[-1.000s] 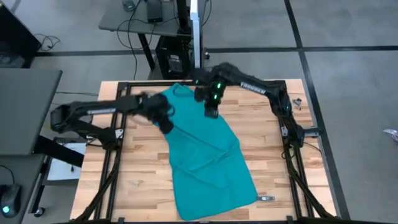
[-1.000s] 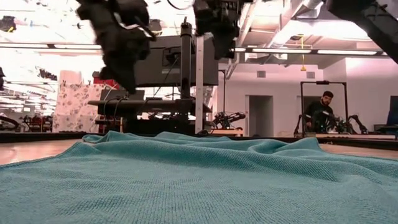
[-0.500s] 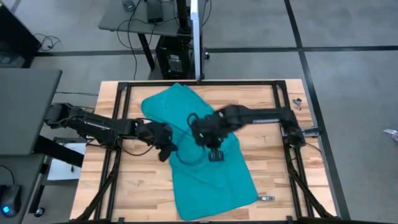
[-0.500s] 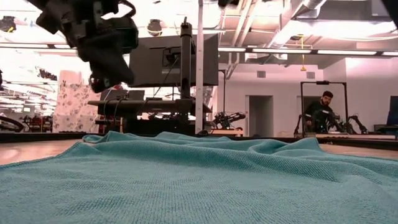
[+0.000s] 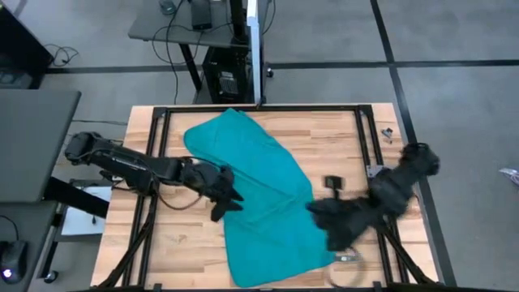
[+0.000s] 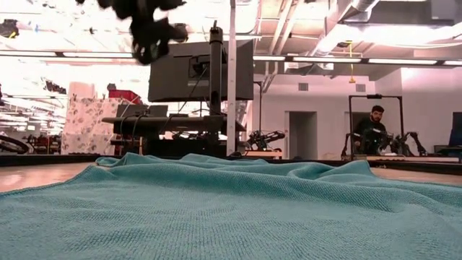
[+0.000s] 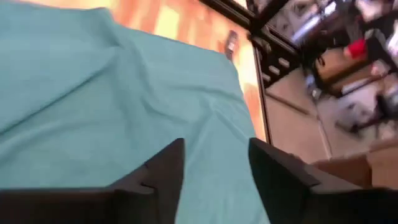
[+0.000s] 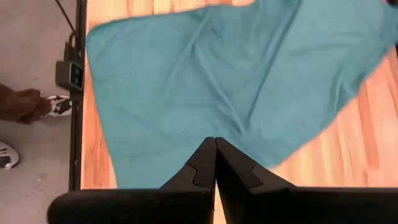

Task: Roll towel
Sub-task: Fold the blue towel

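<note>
Left end effector [image 5: 231, 200], fingers apart and empty, hovers at the left edge of the plain teal soft cloth towel [image 5: 259, 195], which lies spread flat on the wooden counter [image 5: 340, 138], long axis running diagonally from far-left to near-right. Right end effector [image 5: 332, 231], fingers together, hangs at the towel's near-right edge; the left sits closer to the cloth.

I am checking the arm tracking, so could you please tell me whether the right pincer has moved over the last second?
Yes. In the high view the right pincer has swung from over the towel to the towel's near right edge.
</note>
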